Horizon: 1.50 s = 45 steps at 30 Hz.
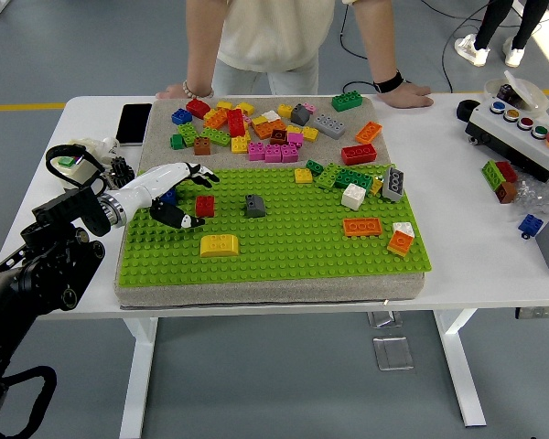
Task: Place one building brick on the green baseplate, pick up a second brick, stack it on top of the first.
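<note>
The green baseplate (284,242) lies on a grey mat and carries a few bricks: red (204,206), dark grey (254,205), yellow (220,244) and orange (361,226). My left hand (195,198) hovers over the plate's left edge with its fingers (199,172) spread above the red brick and its thumb below it, so the brick sits in the gap without a clear grasp. A blue brick (169,194) shows partly under the palm. My right arm is out of the picture.
Several loose bricks (265,128) are piled on the mat behind the plate. A phone (134,123) lies at the far left and a button box (522,133) at the right. A person stands at the far side with both hands (407,94) resting on the table edge.
</note>
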{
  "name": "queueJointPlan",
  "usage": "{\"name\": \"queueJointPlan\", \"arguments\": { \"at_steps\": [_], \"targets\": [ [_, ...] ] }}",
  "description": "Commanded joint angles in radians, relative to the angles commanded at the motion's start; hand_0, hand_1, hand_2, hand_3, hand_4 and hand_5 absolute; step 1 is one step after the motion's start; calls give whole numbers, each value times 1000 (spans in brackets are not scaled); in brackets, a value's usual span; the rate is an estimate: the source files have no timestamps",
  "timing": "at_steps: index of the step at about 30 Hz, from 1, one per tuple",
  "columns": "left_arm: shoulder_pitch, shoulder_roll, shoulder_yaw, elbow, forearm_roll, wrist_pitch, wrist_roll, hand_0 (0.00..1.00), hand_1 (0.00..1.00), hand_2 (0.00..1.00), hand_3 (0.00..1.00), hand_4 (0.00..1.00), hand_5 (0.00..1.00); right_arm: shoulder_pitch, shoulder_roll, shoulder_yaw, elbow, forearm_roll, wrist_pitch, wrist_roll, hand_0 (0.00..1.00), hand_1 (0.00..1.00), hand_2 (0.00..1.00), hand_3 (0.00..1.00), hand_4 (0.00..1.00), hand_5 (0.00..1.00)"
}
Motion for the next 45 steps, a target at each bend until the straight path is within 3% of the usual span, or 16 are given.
{"name": "queueJointPlan", "arguments": {
  "at_steps": [15, 24, 27, 28, 45],
  "targets": [
    [-40, -5, 47, 69, 0, 47, -5, 821, 774, 742, 760, 883, 103, 3, 0, 1, 0, 0, 2, 0, 729, 639, 686, 622, 919, 477],
    [-52, -10, 65, 101, 0, 67, -6, 811, 763, 703, 709, 814, 83, 2, -1, 1, 0, 2, 1, -2, 729, 639, 687, 622, 919, 478],
    [-55, -11, 69, 107, 0, 73, -6, 811, 763, 703, 709, 814, 83, 2, -1, 1, 0, 2, 1, -2, 729, 639, 687, 622, 919, 478],
    [-56, -11, 70, 108, 0, 74, -7, 803, 754, 667, 664, 755, 56, 2, -1, 1, 0, 2, 1, -1, 729, 639, 687, 622, 919, 478],
    [-60, -17, 82, 128, 0, 87, -4, 787, 743, 649, 625, 714, 33, 2, 0, 4, 0, 4, -1, 1, 730, 639, 687, 623, 919, 478]
  ]
}}
